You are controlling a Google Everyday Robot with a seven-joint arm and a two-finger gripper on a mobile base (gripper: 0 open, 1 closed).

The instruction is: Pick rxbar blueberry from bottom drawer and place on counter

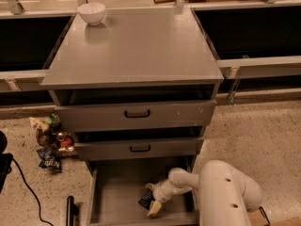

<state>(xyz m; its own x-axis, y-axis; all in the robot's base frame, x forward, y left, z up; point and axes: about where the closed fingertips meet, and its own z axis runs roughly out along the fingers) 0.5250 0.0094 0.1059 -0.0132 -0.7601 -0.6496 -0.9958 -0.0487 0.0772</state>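
The bottom drawer (113,197) is pulled out at the foot of the grey cabinet. The rxbar blueberry (146,199), a small dark bar, lies on the drawer floor right of centre. My gripper (152,199) reaches down into the drawer from the right. Its two tan fingers (154,210) are spread, one on either side of the bar, low over the floor. The bar lies between them and is partly hidden by the wrist. The counter (136,46) is the broad grey top of the cabinet, well above the gripper.
A white bowl (91,12) stands at the counter's back left corner. The two upper drawers (137,113) are slightly open above the bottom drawer. Snack bags (51,142) lie on the speckled floor to the left. My white arm (225,192) fills the lower right.
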